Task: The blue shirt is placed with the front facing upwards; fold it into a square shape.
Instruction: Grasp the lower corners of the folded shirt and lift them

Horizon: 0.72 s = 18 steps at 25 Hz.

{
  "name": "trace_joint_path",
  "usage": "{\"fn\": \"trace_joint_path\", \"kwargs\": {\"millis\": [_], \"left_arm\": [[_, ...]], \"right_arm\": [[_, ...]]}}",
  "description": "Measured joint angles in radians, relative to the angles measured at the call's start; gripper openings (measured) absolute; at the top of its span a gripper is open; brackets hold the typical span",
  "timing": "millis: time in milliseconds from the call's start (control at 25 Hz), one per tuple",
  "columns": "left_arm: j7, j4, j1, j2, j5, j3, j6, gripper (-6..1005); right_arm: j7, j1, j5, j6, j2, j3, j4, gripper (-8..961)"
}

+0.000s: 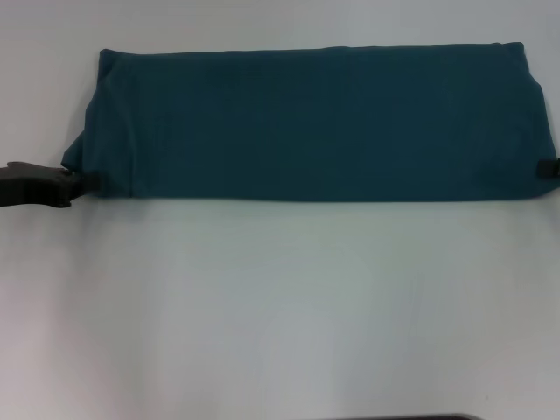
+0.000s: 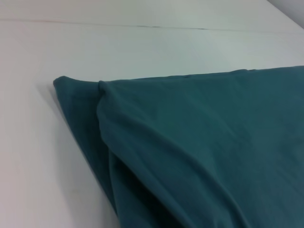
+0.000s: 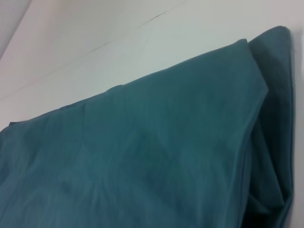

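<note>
Lying soft and floppy, blue shirt (image 1: 324, 122); gripping near end corners. Touching its edges: left gripper (image 1: 77, 182), right gripper (image 1: 549, 169); pinch unclear.

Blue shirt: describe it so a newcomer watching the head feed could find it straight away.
Start from the white table. Across its far half lies the blue shirt, folded into a long flat band, with the left gripper at its near left corner and the right gripper at its right end. It is the only dark teal cloth there, plain side up, no lettering showing.
</note>
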State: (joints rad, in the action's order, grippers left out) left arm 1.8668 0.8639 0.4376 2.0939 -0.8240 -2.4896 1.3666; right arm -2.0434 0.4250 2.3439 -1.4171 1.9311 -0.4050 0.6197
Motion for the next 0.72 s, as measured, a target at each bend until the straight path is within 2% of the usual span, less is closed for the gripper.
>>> {"fn": "trace_joint_path", "kwargs": {"millis": [240, 480, 720], "left_arm": [[0.001, 0.018, -0.01, -0.013, 0.0, -0.01, 0.039, 3], [0.002, 0.033, -0.026, -0.032, 0.0, -0.011, 0.08, 9], [-0.004, 0.034, -0.031, -0.051, 0.0, -0.01, 0.128, 15]], "right_arm": [[0.004, -0.014, 0.0, -0.017, -0.003, 0.01, 0.005, 11], [0.006, -0.045, 0.0, -0.059, 0.007, 0.028, 0.057, 11], [0.006, -0.074, -0.001, -0.103, 0.007, 0.055, 0.08, 11]]}}
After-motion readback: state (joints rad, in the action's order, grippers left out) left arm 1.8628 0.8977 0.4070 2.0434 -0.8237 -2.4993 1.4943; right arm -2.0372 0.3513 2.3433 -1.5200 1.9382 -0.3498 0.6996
